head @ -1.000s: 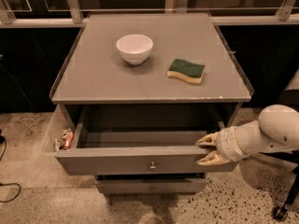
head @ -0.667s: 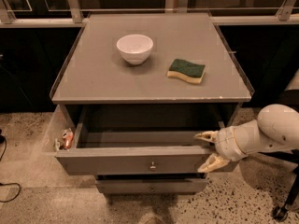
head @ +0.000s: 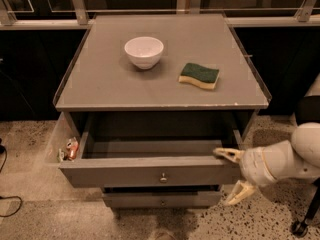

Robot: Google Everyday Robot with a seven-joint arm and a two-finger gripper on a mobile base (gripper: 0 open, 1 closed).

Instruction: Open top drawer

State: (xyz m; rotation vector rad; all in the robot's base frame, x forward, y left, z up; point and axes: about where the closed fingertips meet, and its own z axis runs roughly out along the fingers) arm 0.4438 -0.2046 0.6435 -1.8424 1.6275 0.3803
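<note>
Gripper [head: 233, 174] at the lower right, on the end of a white arm [head: 280, 160] reaching in from the right edge. Fingers spread wide, one above the other, astride the right end of the top drawer [head: 125, 172]: upper finger [head: 226, 154] lying on the top edge of the front, lower finger [head: 240, 193] hanging just below its bottom edge, contact there not discernible. Top drawer directly left of the gripper, standing well out from the cabinet, grey inside exposed. Small round knob [head: 163, 177] at mid-front, well to the left of the gripper and untouched. Second drawer [head: 150, 200] below and left of the gripper, narrower, out only slightly. Cabinet top [head: 100, 91] above and left of the gripper. White bowl [head: 144, 51] upright on it, far up and to the left. Green-and-yellow sponge [head: 199, 76] lying flat nearer, above and slightly left, apart from the bowl. Small red-and-white object [head: 71, 148] far left of the gripper, in the gap beside the drawer's left wall, kind not discernible. Speckled floor [head: 35, 219] below and to the left.
</note>
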